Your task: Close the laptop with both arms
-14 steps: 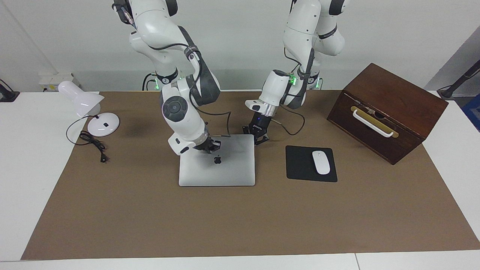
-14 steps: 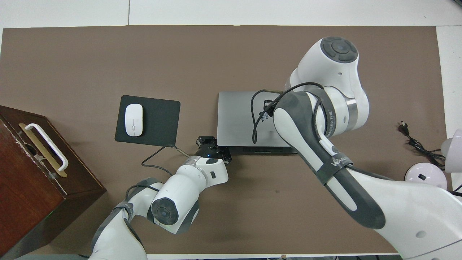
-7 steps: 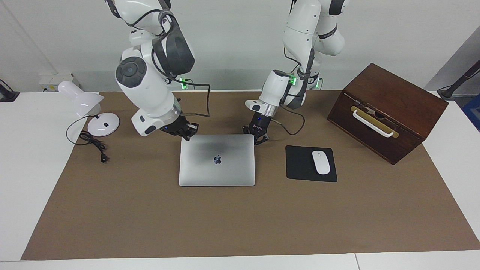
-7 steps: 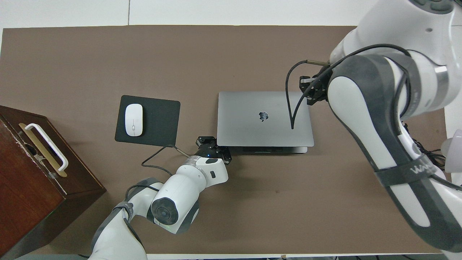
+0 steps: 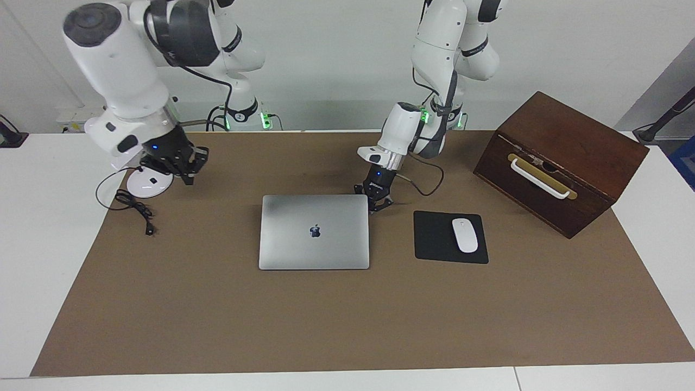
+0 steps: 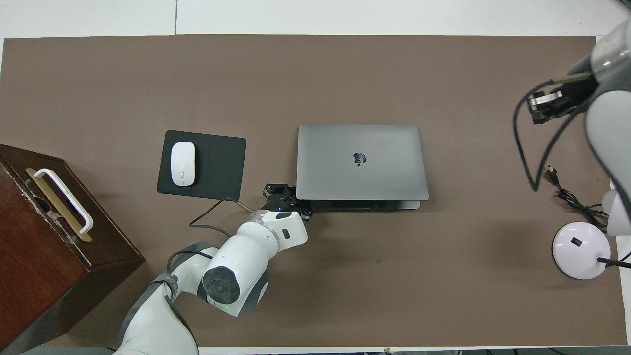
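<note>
Left gripper (image 5: 378, 205) closed beside lid-down silver laptop (image 5: 314, 232); right gripper (image 5: 175, 165) closed, well apart.

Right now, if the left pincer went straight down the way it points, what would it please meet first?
Probably the laptop's corner nearer the robots; the shut left pincer points steeply down beside it. Depth is unclear, so it might meet the brown mat instead.

Plain white wall (image 5: 336, 54), brown-covered white table (image 5: 32, 228).

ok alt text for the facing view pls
A closed silver laptop lies flat on a brown table mat. The left tool sits at the laptop's corner nearest the mouse pad; the right tool hangs over the mat. A wooden box stands nearby.
</note>
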`<state>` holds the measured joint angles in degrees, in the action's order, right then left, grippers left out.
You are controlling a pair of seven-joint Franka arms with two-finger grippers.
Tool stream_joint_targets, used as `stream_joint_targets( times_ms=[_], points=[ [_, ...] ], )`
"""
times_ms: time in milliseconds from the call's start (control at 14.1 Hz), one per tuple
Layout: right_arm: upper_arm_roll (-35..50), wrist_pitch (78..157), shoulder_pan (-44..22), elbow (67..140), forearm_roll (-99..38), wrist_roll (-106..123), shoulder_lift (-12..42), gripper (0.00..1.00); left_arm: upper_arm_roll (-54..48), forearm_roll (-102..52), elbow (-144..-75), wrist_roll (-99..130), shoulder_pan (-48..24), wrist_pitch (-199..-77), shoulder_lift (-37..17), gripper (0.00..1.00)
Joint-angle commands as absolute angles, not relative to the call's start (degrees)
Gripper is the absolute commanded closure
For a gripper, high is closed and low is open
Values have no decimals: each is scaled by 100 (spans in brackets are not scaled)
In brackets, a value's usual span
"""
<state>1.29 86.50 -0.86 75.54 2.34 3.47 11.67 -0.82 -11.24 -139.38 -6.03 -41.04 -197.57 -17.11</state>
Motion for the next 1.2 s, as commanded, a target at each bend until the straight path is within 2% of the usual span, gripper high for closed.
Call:
stream_joint_targets(
  times_ms=[0,71,142,354,496,708,850,1133],
  points=[
    [202,8639,245,7488,517,922,959,100,-53,-1169,-14063,-326,-4017,-19057,-1478,100],
    [202,8709,290,7523,545,923,897,97,-53,-1169,-14063,-290,-4017,-18724,-1250,100],
    [202,8736,377,7541,510,905,896,78,-53,-1169,-14063,-273,-4008,-18364,-1013,100],
    [211,9043,431,7742,422,722,835,37,-44,-1204,-14071,-203,-4008,-17511,-476,100],
    [211,9062,431,8040,387,528,687,2,-35,-1222,-14071,-132,-3999,-17105,-221,100],
    [211,9096,466,8462,159,196,484,0,-18,-1222,-14054,-132,-3868,-16307,209,100],
    [211,9464,501,8831,88,-61,326,0,-9,-1222,-14027,-141,-3806,-15753,456,100],
    [211,9571,510,9087,88,-26,194,0,26,-1222,-13782,-132,-3578,-14839,781,100]
  ],
)
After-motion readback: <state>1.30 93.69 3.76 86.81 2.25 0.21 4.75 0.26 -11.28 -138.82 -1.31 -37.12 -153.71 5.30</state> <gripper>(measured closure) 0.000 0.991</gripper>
